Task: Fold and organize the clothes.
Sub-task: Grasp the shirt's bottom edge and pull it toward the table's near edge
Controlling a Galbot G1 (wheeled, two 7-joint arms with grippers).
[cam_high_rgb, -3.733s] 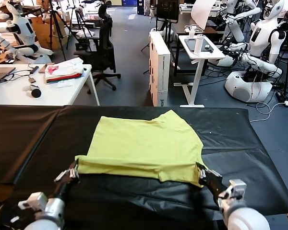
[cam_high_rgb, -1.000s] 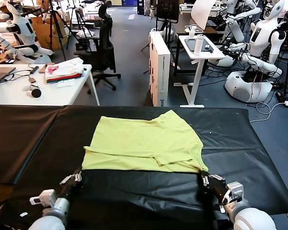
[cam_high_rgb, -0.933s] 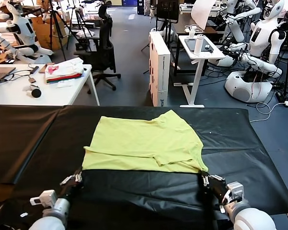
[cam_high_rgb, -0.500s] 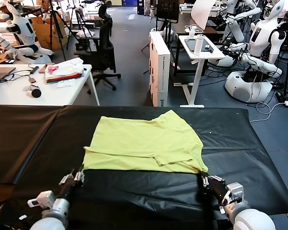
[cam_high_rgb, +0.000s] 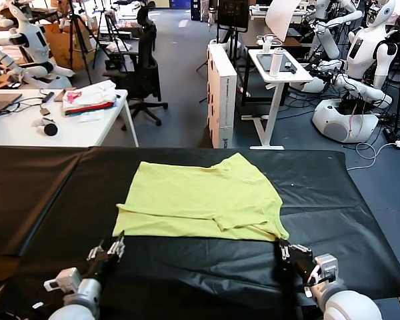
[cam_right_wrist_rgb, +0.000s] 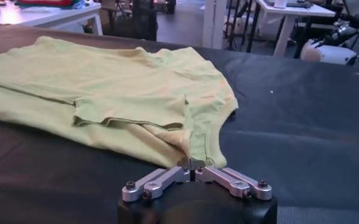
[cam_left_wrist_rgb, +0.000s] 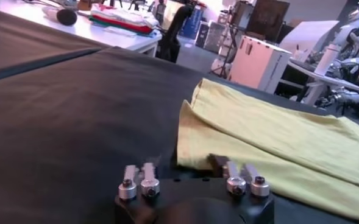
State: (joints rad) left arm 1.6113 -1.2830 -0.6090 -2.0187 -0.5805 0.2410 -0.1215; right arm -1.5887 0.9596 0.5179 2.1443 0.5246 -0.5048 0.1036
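Note:
The lime yellow-green T-shirt (cam_high_rgb: 200,200) lies flat on the black table cover, with its near part folded up over itself. My left gripper (cam_high_rgb: 115,245) is at the shirt's near left corner. In the left wrist view the left gripper (cam_left_wrist_rgb: 188,163) is open, and the T-shirt (cam_left_wrist_rgb: 277,140) has its corner edge lying between the fingertips. My right gripper (cam_high_rgb: 282,248) is at the near right corner. In the right wrist view the right gripper (cam_right_wrist_rgb: 192,163) is shut, its tips pinched on the collar corner of the T-shirt (cam_right_wrist_rgb: 106,91).
The black table cover (cam_high_rgb: 347,200) stretches wide on both sides of the shirt. Beyond the far edge stand a white desk with a white-and-pink fabric pile (cam_high_rgb: 90,97), an office chair (cam_high_rgb: 143,73), a white cabinet (cam_high_rgb: 221,93) and other robots (cam_high_rgb: 360,60).
My left gripper has moved down at the shirt's near left corner and its fingers have come apart. The right gripper and the shirt's near edge have moved down.

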